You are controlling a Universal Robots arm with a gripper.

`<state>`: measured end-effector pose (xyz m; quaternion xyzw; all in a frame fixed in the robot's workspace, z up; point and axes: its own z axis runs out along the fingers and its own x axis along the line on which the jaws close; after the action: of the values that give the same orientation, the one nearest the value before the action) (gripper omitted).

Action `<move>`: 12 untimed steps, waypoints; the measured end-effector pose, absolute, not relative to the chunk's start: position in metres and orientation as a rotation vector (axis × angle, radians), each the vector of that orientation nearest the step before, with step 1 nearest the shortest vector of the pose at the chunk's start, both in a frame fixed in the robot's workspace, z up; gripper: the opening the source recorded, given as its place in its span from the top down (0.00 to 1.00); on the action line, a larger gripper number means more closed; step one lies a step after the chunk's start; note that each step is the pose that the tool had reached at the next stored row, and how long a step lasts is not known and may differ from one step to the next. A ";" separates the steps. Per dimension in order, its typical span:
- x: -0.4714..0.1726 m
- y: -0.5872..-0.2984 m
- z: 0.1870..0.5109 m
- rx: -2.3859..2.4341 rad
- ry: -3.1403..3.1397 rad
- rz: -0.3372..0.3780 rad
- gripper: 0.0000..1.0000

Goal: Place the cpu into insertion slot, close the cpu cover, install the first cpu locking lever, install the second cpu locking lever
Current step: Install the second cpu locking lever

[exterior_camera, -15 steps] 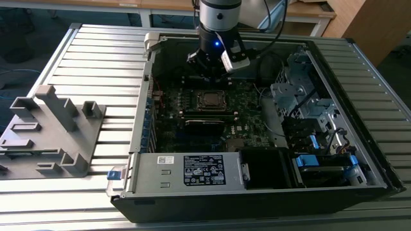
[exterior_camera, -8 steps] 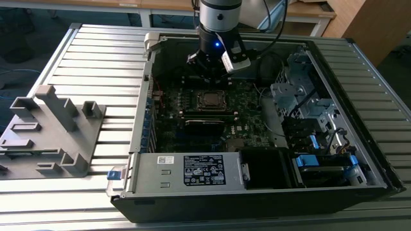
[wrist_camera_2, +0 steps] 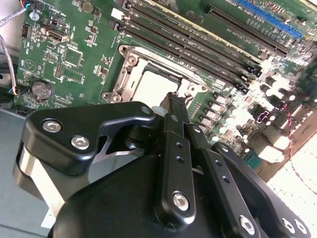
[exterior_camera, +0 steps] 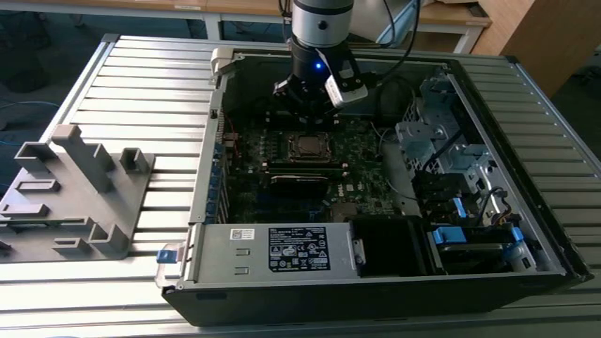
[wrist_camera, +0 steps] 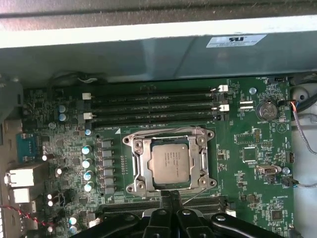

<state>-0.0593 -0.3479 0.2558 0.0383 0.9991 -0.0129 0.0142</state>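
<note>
In both wrist views the gripper hangs just above the circuit board, its black fingers pressed together with nothing between them, tips at the near rim of the insertion slot. The cpu lies flat inside it, the silver cpu cover framing it. Beyond stand long memory slots. In the exterior view the arm reaches into the open computer case, and a grey fixture sits well apart.

The cpu lies in the insertion slot, under the cpu cover.
</note>
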 end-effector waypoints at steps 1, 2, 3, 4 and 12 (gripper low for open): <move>-0.059 -0.348 0.256 0.119 3.111 -0.041 0.89; -0.059 -0.348 0.256 0.119 3.111 -0.041 0.89; -0.059 -0.348 0.256 0.118 3.110 -0.061 0.89; -0.059 -0.348 0.256 0.117 3.109 -0.081 0.89; -0.059 -0.348 0.256 0.117 3.108 -0.095 0.89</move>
<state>-0.0593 -0.3479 0.2558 0.0375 0.9987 -0.0307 0.0149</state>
